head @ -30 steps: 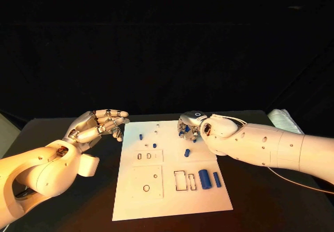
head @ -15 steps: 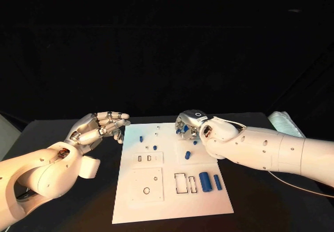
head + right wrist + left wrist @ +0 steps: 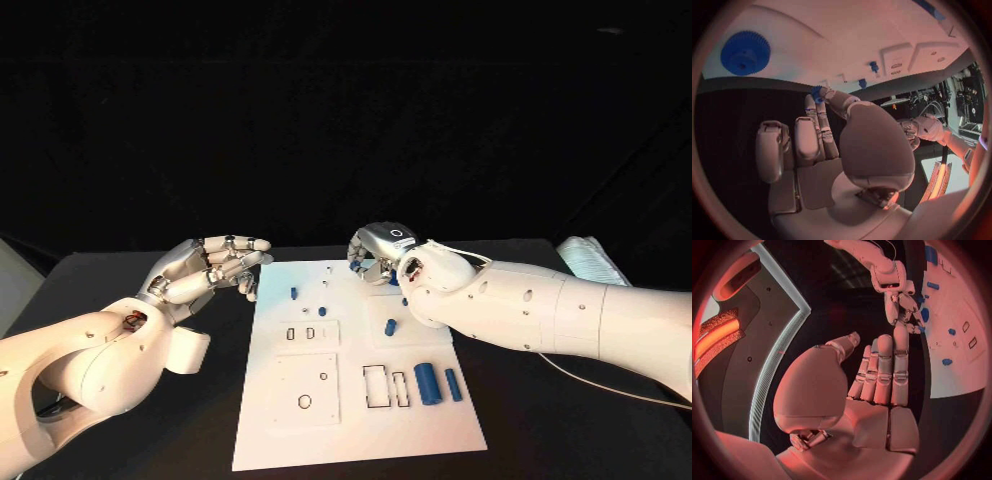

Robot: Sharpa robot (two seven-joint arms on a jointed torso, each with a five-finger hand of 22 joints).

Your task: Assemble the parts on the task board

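The white task board (image 3: 361,430) lies in the middle of the black table. My right hand (image 3: 382,255) hovers over its far edge and pinches a small blue part (image 3: 817,94) between thumb and a fingertip. A blue gear (image 3: 745,52) lies on the board beneath that hand. More blue parts lie on the board: two small pegs (image 3: 293,294) (image 3: 320,311), a short piece (image 3: 389,326), a thick cylinder (image 3: 426,378) and a thin rod (image 3: 451,384). My left hand (image 3: 216,265) is raised beside the board's far left corner, fingers apart, holding nothing.
The board carries raised plates with small slots (image 3: 307,332), an oval hole (image 3: 306,401) and rectangular recesses (image 3: 382,385). A pale folded object (image 3: 588,258) lies at the table's far right edge. Black table shows on both sides of the board.
My right hand has drifted a little left and toward the board's far edge, still pinching the blue part. The left hand has barely moved. The camera has shifted slightly.
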